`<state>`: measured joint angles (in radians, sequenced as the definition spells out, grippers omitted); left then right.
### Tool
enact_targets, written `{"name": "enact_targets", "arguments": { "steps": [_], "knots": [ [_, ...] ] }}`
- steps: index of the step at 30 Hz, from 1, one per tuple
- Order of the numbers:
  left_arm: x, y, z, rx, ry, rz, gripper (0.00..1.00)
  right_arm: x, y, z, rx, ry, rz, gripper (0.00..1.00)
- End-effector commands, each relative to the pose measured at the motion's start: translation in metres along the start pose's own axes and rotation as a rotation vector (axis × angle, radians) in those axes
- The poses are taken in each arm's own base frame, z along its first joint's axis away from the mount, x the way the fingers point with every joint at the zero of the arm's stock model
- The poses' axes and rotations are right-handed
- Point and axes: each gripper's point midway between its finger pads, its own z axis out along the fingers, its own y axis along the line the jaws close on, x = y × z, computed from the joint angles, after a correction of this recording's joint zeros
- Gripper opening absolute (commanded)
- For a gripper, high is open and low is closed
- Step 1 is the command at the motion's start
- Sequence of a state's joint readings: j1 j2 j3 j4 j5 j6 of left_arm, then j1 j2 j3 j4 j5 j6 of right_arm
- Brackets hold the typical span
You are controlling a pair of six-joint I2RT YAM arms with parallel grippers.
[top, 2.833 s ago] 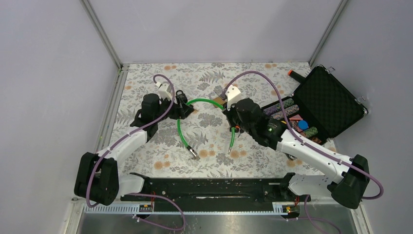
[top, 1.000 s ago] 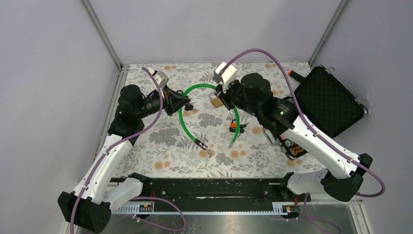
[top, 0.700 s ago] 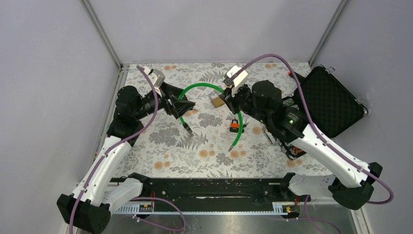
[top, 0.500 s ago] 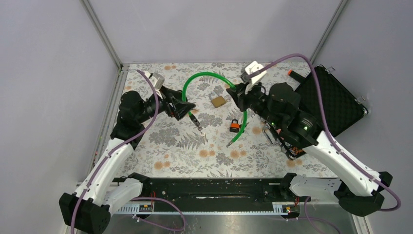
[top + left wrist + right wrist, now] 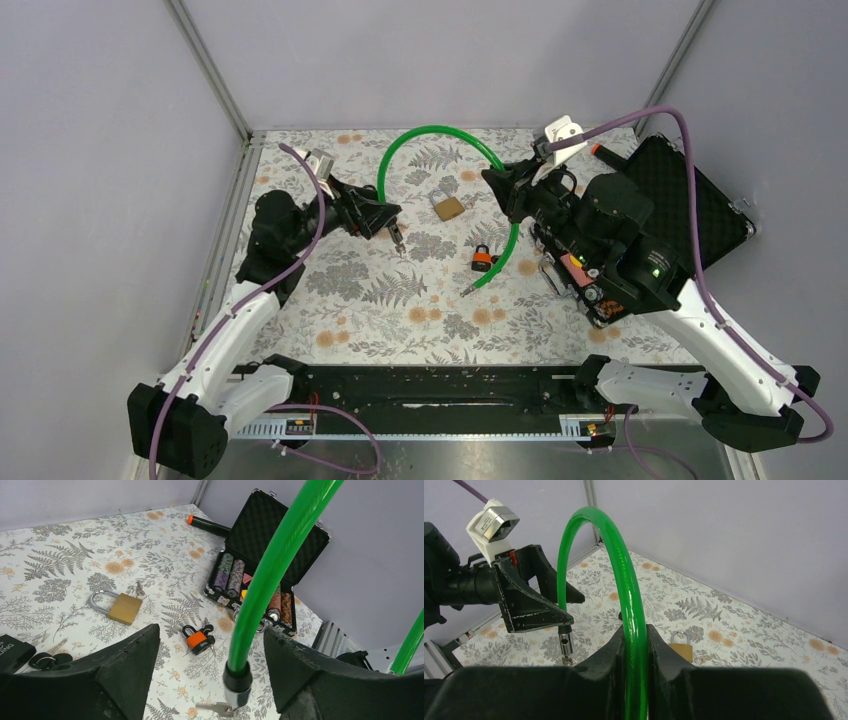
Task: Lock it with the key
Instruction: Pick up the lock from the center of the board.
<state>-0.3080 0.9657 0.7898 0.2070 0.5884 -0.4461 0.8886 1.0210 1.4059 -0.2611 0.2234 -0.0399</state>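
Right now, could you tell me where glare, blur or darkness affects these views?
Top external: even light, soft shadows, sharp. Left wrist: the glossy green cable blurs slightly near the lens; the left tool is almost featureless black. Right wrist: a pale glare streak runs along the cable; the right tool equally dark.

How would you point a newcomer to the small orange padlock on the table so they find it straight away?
From the open black case at the right of the floral table, look toward the middle, where the green cable hangs down. The orange padlock lies flat beside that cable's lower end. Unlike the brass padlock farther back, it has an orange body and a dark shackle.
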Motion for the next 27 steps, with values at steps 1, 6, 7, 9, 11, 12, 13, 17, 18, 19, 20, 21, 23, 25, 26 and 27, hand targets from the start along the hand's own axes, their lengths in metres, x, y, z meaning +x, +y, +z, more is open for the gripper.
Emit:
{"name": "enact_targets", "arguments": {
  "steps": [1,6,7,9,11,12,13,17,18,19,20,21,23,25,26,27],
  "knots": [
    [-0.016,-0.003,0.002,0.006,-0.076,-0.001,0.71,-0.053,-0.013,-0.017,0.062,-0.153,0.102,0.0],
    [-0.015,0.002,0.003,-0.022,-0.08,-0.028,0.51,-0.05,-0.012,-0.015,0.06,-0.15,0.113,0.0],
    [-0.016,0.002,0.003,-0.021,-0.083,-0.031,0.48,-0.049,-0.011,-0.015,0.056,-0.148,0.114,0.0],
    [-0.017,0.002,0.004,-0.019,-0.084,-0.037,0.45,-0.048,-0.01,-0.014,0.051,-0.143,0.115,0.0],
    [-0.017,0.002,0.005,-0.019,-0.083,-0.045,0.46,-0.047,-0.009,-0.014,0.048,-0.143,0.119,0.0],
    [-0.017,0.002,0.006,-0.016,-0.083,-0.049,0.47,-0.047,-0.008,-0.013,0.047,-0.142,0.123,0.0],
    [-0.018,0.002,0.007,-0.013,-0.084,-0.053,0.5,-0.047,-0.008,-0.013,0.046,-0.143,0.127,0.0],
    [-0.017,-0.001,0.011,0.02,-0.082,-0.069,0.55,-0.048,-0.006,-0.012,0.036,-0.144,0.142,0.0],
    [-0.018,-0.004,0.013,0.039,-0.08,-0.065,0.53,-0.047,-0.005,-0.011,0.035,-0.14,0.146,0.0],
    [-0.019,-0.005,0.014,0.049,-0.078,-0.064,0.52,-0.047,-0.005,-0.01,0.036,-0.137,0.149,0.0],
    [-0.02,-0.006,0.015,0.056,-0.074,-0.064,0.51,-0.047,-0.005,-0.01,0.039,-0.133,0.151,0.0],
    [-0.019,-0.007,0.017,0.066,-0.065,-0.064,0.47,-0.047,-0.006,-0.009,0.043,-0.129,0.154,0.0],
    [-0.017,-0.008,0.019,0.082,-0.048,-0.068,0.44,-0.047,-0.006,-0.008,0.051,-0.127,0.165,0.0],
    [-0.014,-0.009,0.022,0.096,-0.033,-0.074,0.36,-0.047,-0.007,-0.006,0.056,-0.126,0.172,0.0],
    [-0.012,-0.009,0.023,0.104,-0.027,-0.077,0.3,-0.046,-0.007,-0.005,0.06,-0.124,0.176,0.0],
    [-0.011,-0.01,0.024,0.11,-0.024,-0.08,0.2,-0.045,-0.007,-0.004,0.063,-0.121,0.179,0.0]
  ]
}}
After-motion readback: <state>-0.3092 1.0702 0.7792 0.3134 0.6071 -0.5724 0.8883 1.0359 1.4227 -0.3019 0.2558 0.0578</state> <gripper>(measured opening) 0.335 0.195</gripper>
